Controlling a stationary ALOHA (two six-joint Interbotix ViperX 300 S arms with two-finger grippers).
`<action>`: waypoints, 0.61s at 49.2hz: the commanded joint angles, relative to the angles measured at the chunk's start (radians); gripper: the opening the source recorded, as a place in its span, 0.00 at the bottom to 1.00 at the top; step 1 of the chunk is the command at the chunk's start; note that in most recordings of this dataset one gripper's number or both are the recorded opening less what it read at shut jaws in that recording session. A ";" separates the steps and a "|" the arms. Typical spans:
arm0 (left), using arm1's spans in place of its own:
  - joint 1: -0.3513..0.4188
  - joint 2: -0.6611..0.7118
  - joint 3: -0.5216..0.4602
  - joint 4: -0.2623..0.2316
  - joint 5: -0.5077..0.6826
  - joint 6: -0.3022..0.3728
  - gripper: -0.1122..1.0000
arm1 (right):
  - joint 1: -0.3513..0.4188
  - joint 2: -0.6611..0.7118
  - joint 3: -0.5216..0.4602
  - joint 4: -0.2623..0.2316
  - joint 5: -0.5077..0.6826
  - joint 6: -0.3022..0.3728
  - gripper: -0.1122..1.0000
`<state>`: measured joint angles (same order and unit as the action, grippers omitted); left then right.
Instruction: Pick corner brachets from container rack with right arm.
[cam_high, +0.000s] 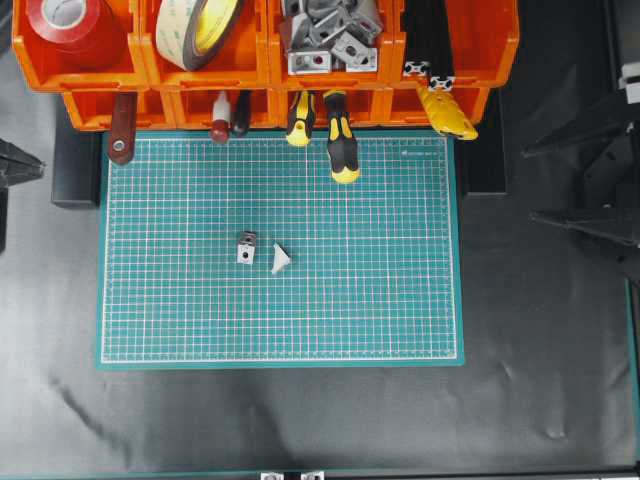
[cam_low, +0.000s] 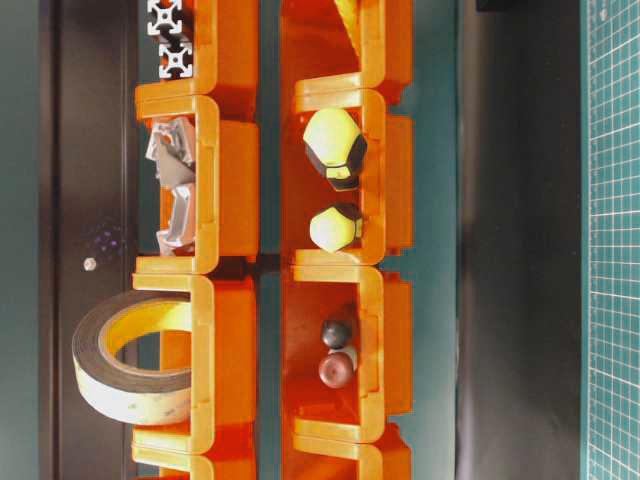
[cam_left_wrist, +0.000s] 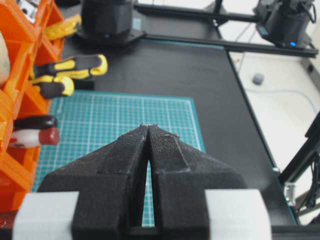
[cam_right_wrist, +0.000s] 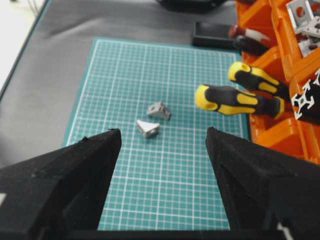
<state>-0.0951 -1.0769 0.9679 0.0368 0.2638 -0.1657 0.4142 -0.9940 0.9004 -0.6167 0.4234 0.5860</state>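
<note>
The orange container rack runs along the top edge; it also shows in the table-level view. One upper bin holds a heap of silver-grey corner brackets, also seen in the table-level view and the right wrist view. Two corner brackets lie loose mid-mat: one and one beside it. My right gripper is open and empty at the right, off the mat. My left gripper is shut and empty at the left edge.
A green cutting mat covers the middle. Yellow-black screwdriver handles stick out of the lower bins over the mat's top edge, with a red-handled tool and a yellow tool. Tape rolls and black slotted bars fill other bins.
</note>
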 joint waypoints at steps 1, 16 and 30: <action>-0.002 -0.002 -0.014 0.003 -0.006 0.021 0.10 | -0.005 0.006 -0.012 -0.003 -0.006 0.000 0.71; -0.002 -0.009 -0.015 0.003 -0.009 0.063 0.10 | -0.015 0.006 -0.008 -0.003 -0.009 0.002 0.71; -0.002 -0.012 -0.015 0.003 -0.009 0.067 0.10 | -0.026 0.006 -0.005 -0.003 -0.009 0.002 0.71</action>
<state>-0.0951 -1.0937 0.9679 0.0368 0.2638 -0.1028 0.3912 -0.9925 0.9050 -0.6167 0.4234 0.5860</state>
